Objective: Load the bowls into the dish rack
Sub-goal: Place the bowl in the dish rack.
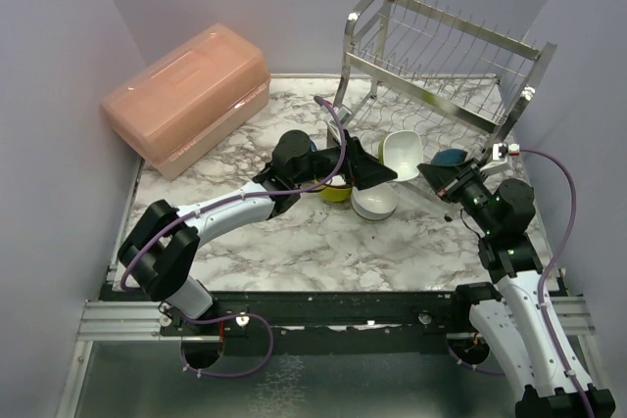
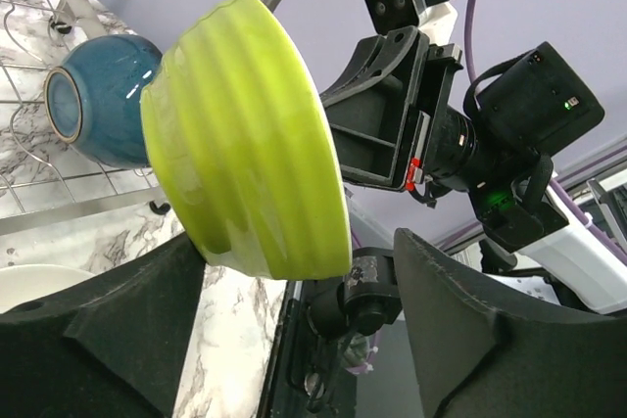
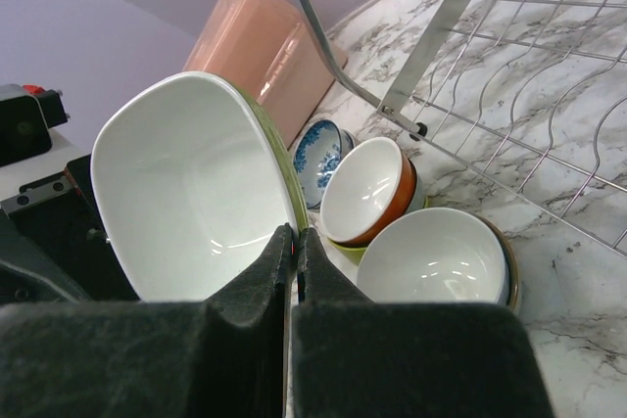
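Observation:
My right gripper (image 1: pixel 431 174) (image 3: pixel 294 235) is shut on the rim of a lime bowl (image 1: pixel 402 150) (image 3: pixel 186 183) with a white inside, holding it tilted above the table in front of the dish rack (image 1: pixel 441 56). My left gripper (image 1: pixel 376 172) (image 2: pixel 294 310) is open, and the lime bowl (image 2: pixel 245 134) sits between and above its spread fingers. A teal bowl (image 1: pixel 451 157) (image 2: pixel 98 100) lies on its side on the rack's lower wire shelf (image 2: pixel 39 178). On the table lie a white bowl (image 1: pixel 375 204) (image 3: pixel 441 256), an orange-sided bowl (image 3: pixel 367 191) stacked in a lime one (image 1: pixel 336 193), and a blue-and-white bowl (image 3: pixel 318 154).
A pink plastic lidded box (image 1: pixel 186 95) (image 3: pixel 260 56) stands at the back left of the marble table (image 1: pixel 294 242). The rack's chrome frame (image 3: pixel 431 36) stands just behind the bowls. Pale lavender walls close in the back and sides.

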Controlling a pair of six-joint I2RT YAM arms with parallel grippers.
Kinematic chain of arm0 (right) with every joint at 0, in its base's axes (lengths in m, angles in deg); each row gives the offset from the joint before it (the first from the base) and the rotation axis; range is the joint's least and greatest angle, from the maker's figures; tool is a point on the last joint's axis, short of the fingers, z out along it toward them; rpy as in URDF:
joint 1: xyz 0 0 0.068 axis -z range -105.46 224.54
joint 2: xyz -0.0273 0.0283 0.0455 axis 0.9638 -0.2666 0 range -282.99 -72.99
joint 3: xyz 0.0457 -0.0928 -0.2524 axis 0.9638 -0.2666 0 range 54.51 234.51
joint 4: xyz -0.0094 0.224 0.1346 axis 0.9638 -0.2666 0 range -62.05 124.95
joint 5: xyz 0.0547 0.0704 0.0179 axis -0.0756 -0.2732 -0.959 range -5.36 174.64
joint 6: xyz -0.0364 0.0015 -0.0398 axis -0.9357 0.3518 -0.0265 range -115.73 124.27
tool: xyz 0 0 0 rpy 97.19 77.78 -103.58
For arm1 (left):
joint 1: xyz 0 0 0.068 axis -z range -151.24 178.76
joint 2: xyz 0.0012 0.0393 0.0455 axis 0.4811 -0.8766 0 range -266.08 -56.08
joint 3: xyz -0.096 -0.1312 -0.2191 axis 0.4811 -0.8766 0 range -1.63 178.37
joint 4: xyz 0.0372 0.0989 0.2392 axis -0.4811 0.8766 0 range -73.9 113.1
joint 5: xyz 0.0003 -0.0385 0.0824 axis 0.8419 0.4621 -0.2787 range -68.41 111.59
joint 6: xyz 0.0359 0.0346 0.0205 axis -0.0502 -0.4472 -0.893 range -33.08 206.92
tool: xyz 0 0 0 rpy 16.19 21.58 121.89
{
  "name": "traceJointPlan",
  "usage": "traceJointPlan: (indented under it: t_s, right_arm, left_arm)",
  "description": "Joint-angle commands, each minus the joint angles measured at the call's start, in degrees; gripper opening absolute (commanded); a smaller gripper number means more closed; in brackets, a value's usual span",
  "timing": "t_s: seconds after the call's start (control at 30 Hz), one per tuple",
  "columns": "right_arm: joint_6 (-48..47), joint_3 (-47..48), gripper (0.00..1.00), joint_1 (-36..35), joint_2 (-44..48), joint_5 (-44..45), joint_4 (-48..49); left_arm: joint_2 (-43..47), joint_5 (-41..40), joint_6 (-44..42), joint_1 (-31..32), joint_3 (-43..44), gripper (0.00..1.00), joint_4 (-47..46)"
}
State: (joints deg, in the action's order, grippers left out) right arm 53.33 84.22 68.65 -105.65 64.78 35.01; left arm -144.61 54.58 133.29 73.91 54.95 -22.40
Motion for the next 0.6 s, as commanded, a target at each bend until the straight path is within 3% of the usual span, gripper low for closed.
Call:
traceJointPlan:
  t_s: [0.0, 0.13, 0.33, 0.4, 0.57]
  right_arm:
    - [0.7, 1.5, 0.00, 0.0, -0.1, -2.1, 2.0]
    - [0.7, 1.5, 0.01, 0.0, -0.5, -2.9, 2.5]
    - [0.4, 1.4, 0.01, 0.0, -1.0, -3.4, 2.6]
    - [0.1, 1.4, 0.01, 0.0, -1.0, -3.4, 2.5]
    - [-0.3, 1.5, 0.01, 0.0, -1.2, -3.2, 2.1]
  left_arm:
    - [-1.1, 1.5, 0.6, 0.5, 1.6, 0.75, -2.5]
    - [-1.9, 1.3, 1.0, 0.5, 2.0, 0.72, -2.5]
    - [-2.0, 1.3, 0.9, 0.5, 2.1, 0.58, -2.8]
    - [-2.0, 1.4, 0.7, 0.5, 2.1, 0.49, -2.8]
    - [-2.4, 1.7, 0.7, 0.5, 2.2, 0.15, -2.8]
